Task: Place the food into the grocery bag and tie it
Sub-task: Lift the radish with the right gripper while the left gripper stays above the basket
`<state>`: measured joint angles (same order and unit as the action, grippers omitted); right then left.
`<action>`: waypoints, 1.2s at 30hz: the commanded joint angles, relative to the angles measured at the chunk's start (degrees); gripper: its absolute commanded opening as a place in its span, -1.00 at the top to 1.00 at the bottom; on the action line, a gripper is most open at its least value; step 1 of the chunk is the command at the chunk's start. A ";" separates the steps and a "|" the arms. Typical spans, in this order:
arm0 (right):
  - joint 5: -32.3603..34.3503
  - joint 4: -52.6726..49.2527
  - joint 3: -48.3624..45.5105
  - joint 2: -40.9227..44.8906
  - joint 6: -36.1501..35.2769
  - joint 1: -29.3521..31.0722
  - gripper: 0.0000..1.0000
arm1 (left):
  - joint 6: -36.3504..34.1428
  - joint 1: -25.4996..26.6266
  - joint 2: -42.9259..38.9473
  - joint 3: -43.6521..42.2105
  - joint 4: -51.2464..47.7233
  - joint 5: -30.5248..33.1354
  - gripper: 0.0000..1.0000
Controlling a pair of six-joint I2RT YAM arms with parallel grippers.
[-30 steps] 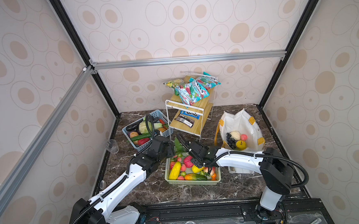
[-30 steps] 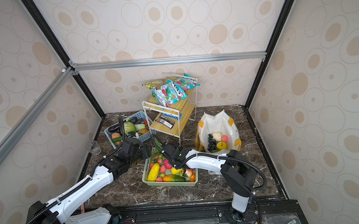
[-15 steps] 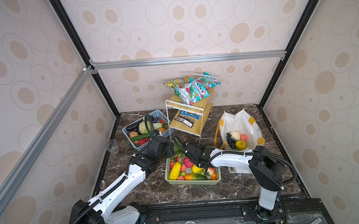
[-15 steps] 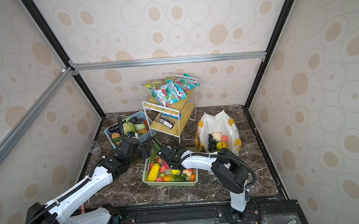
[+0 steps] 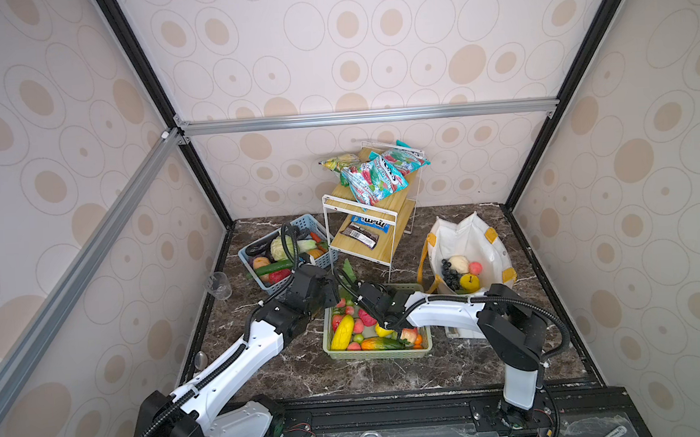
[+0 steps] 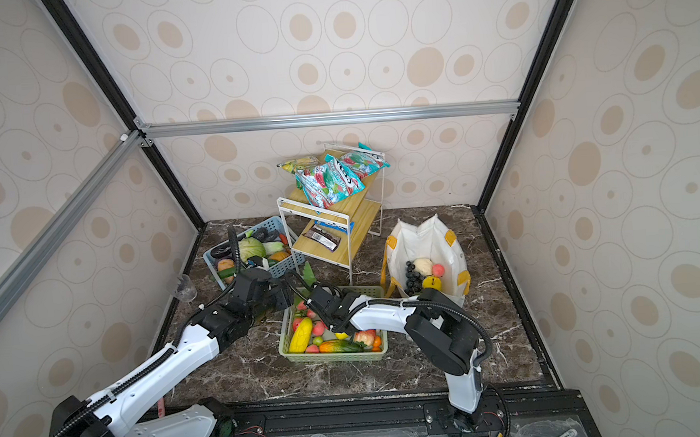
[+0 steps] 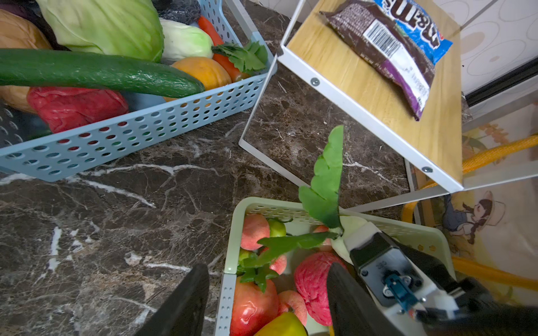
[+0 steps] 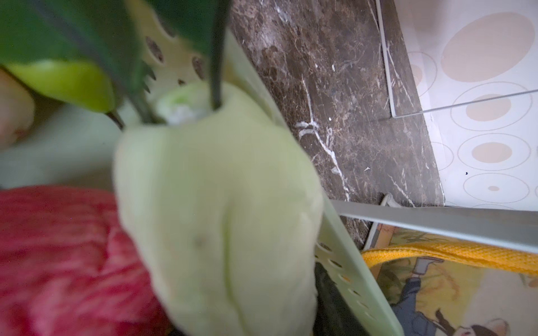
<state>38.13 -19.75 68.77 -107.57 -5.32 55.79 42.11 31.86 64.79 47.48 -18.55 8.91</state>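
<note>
Marble worktop (image 5: 266, 370): left pincer (image 7: 267, 270) gapes empty over the green basket's (image 5: 379, 353) left rim; right pincer (image 5: 357, 297) straddles the radish (image 8: 218, 203) against its far rim, grip unclear. Bag (image 5: 466, 237) sits open by the right edge, holding fruit (image 5: 468, 281).

In the right wrist view the pale green vegetable (image 8: 215, 203) is blurred and runs off the picture's edge. It hides most of the right tool (image 5: 358, 297), so whether the jaws clamp it cannot be told. The red fruit (image 8: 58, 256) and the leaves (image 8: 72, 35) beside it are blurred and cut off too. In the left wrist view the left tool's (image 7: 267, 270) fingers (image 7: 186, 302) and the cucumber (image 7: 87, 72) are cropped. In both top views the right arm (image 5: 441, 311) covers the grocery bag's (image 5: 466, 237) near end.
</note>
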 commanded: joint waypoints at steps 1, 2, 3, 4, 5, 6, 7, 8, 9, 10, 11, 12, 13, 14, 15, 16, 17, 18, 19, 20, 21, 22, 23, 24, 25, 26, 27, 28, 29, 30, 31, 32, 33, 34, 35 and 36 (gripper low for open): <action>-1.07 -0.72 -0.25 3.65 0.55 0.72 0.20 | -0.36 -0.43 -1.32 -0.05 0.00 0.76 -0.29; -1.59 -0.71 -0.46 4.40 0.79 0.65 0.22 | -0.36 -0.46 -1.42 -0.16 0.07 0.76 -0.29; -1.90 -0.66 -0.69 5.01 0.98 0.69 0.23 | -0.30 -0.45 -1.51 -0.20 0.11 0.76 -0.29; -2.37 -0.73 -0.79 5.65 1.18 0.70 0.23 | -0.27 -0.40 -1.59 -0.22 0.17 0.76 -0.29; -2.65 -0.73 -0.92 6.28 1.33 0.65 0.24 | -0.27 -0.46 -1.60 -0.34 0.13 0.76 -0.29; -2.87 -0.75 -0.92 6.73 1.49 0.71 0.24 | -0.27 -0.47 -1.65 -0.29 0.17 0.85 -0.29; -3.04 -0.98 -0.92 7.13 1.72 0.68 0.24 | -0.27 -0.52 -1.69 -0.30 0.17 0.85 -0.29; -3.35 -1.28 -0.84 7.56 2.01 0.64 0.24 | -0.27 -0.39 -1.73 -0.37 0.18 0.85 -0.29; -3.80 -1.58 -0.75 8.01 2.34 0.71 0.25 | -0.27 -0.45 -1.78 -0.29 0.25 0.85 -0.29; -4.16 -1.89 -0.75 8.52 2.58 0.67 0.25 | -0.28 -0.43 -1.86 -0.30 0.26 0.78 -0.29; -4.73 -2.20 -0.75 9.10 3.03 0.65 0.25 | -0.19 -0.49 -1.87 -0.37 0.27 0.76 -0.29; -5.35 -2.38 -0.81 9.74 3.46 0.70 0.25 | -0.18 -0.43 -1.95 -0.38 0.34 0.84 -0.29; -5.90 -2.47 -0.91 10.34 3.80 0.71 0.24 | -0.23 -0.50 -1.95 -0.45 0.31 0.77 -0.29; -6.53 -2.73 -0.96 11.06 4.36 0.68 0.25 | -0.19 -0.52 -2.02 -0.39 0.35 0.76 -0.29; -7.22 -3.08 -1.07 11.76 4.75 0.65 0.25 | -0.18 -0.41 -2.04 -0.55 0.34 0.76 -0.29; -7.96 -3.40 -1.20 12.40 5.17 0.65 0.25 | -0.10 -0.46 -2.13 -0.48 0.38 0.81 -0.29; -8.81 -3.70 -1.26 13.09 5.65 0.66 0.25 | -0.10 -0.50 -2.13 -0.64 0.40 0.68 -0.29; -9.60 -3.92 -1.30 13.86 6.33 0.71 0.25 | -0.09 -0.49 -2.17 -0.64 0.50 0.64 -0.29; -10.41 -4.17 -1.40 14.47 6.90 0.65 0.25 | -0.10 -0.47 -2.19 -0.57 0.53 0.52 -0.29; -11.22 -4.46 -1.47 15.15 7.44 0.71 0.25 | -0.10 -0.50 -2.21 -0.65 0.61 0.50 -0.29; -12.19 -4.70 -1.53 15.58 7.89 0.68 0.24 | -0.05 -0.52 -2.22 -0.65 0.69 0.29 -0.29; -12.82 -5.07 -1.45 16.08 8.18 0.72 0.25 | 0.07 -0.48 -2.30 -0.69 0.88 -0.01 -0.29; -13.51 -5.49 -1.36 16.39 8.67 0.71 0.25 | 0.15 -0.48 -2.39 -0.66 0.96 -0.35 -0.29; -14.24 -5.96 -1.31 16.78 9.17 0.71 0.25 | 0.19 -0.48 -2.56 -0.65 1.12 -0.67 -0.29; -14.73 -6.24 -1.27 17.04 9.46 0.70 0.25 | 0.25 -0.48 -2.72 -0.59 1.17 -0.89 -0.29; -15.23 -6.72 -1.19 17.43 9.92 0.69 0.25 | 0.34 -0.50 -2.81 -0.55 1.37 -1.15 -0.29; -15.59 -7.11 -1.18 17.83 10.32 0.72 0.25 | 0.34 -0.56 -3.00 -0.52 1.41 -1.34 -0.30; -15.91 -7.48 -1.21 18.19 10.86 0.65 0.25 | 0.33 -0.48 -3.08 -0.41 1.41 -1.51 -0.30; -16.22 -7.74 -1.25 18.76 11.37 0.70 0.25 | 0.26 -0.48 -3.21 -0.28 1.45 -1.74 -0.30; -16.57 -7.89 -1.36 19.54 11.77 0.67 0.25 | 0.16 -0.48 -3.26 -0.21 1.49 -2.02 -0.30; -17.13 -8.00 -1.55 20.18 12.11 0.68 0.25 | 0.17 -0.48 -3.32 -0.25 1.47 -2.13 -0.30; -17.66 -8.01 -1.76 20.96 12.52 0.66 0.25 | 0.12 -0.42 -3.42 -0.28 1.49 -2.31 -0.30; -18.06 -8.06 -1.96 21.77 12.92 0.69 0.25 | 0.17 -0.47 -3.52 -0.28 1.57 -2.48 -0.30; -18.36 -8.13 -2.18 22.47 13.28 0.64 0.25 | 0.17 -0.48 -3.60 -0.28 1.57 -2.57 -0.30; -18.68 -8.18 -2.35 23.38 13.64 0.71 0.25 | 0.14 -0.48 -3.67 -0.36 1.54 -2.73 -0.30; -18.91 -8.40 -2.58 24.07 13.82 0.67 0.25 | 0.08 -0.44 -3.78 -0.24 1.65 -2.91 -0.30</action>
<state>20.75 -26.74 66.94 -86.26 6.35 55.92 42.15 31.86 62.17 46.72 -17.52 6.44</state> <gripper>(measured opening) 0.401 0.651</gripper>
